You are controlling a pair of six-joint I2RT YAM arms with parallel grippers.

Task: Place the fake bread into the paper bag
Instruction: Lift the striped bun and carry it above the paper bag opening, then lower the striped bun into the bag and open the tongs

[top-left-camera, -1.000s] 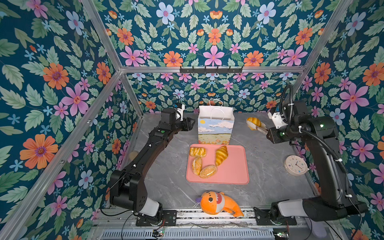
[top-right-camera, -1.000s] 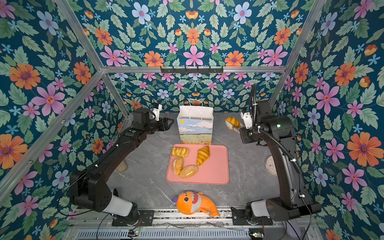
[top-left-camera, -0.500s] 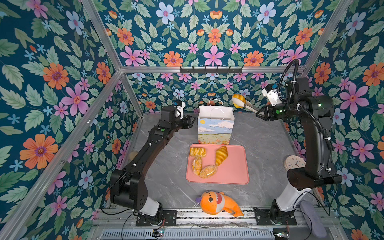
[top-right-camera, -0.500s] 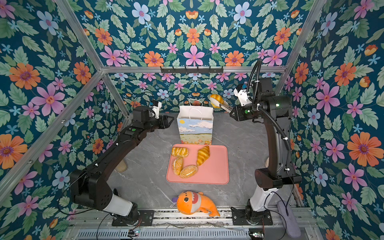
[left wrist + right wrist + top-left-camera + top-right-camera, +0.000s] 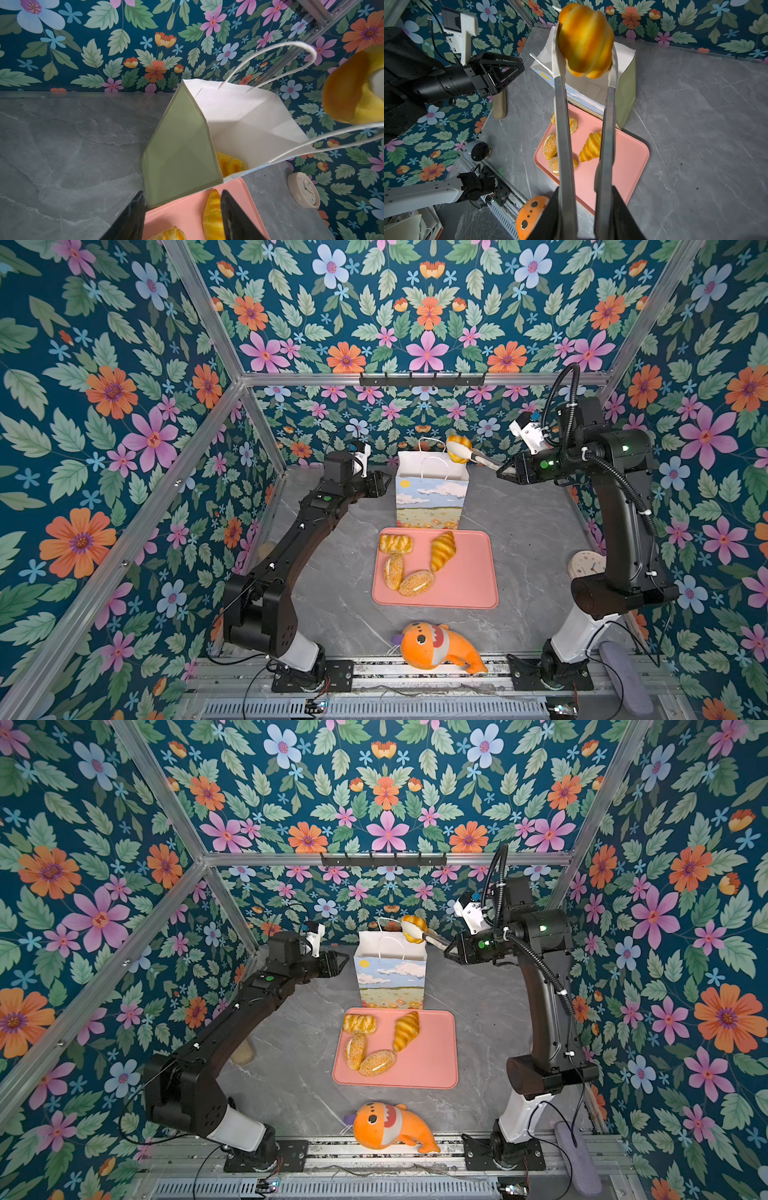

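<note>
**Right hand (image 5: 509,472) clamped on tongs (image 5: 478,457) that carry a croissant over the paper bag (image 5: 432,497)**

The tongs' white tips pinch the held croissant (image 5: 585,41) above the right side of the bag's open mouth. The bag stands upright near the middle of the bench's (image 5: 536,531) back edge, just behind the pink tray (image 5: 469,585). In the left wrist view, one golden pastry (image 5: 230,164) already lies at the bottom of the bag. The left hand (image 5: 380,485) hovers just beside the bag's left wall with its jaws apart and nothing between them. Four pieces remain on the left half of the tray:
- a braided bun (image 5: 395,543) at the back left corner
- a tray croissant (image 5: 442,549) beside it
- an outer sesame roll (image 5: 393,570) touching an inner sesame roll (image 5: 415,583)

An orange plush fish (image 5: 432,645) lies at the bench's front edge.
</note>
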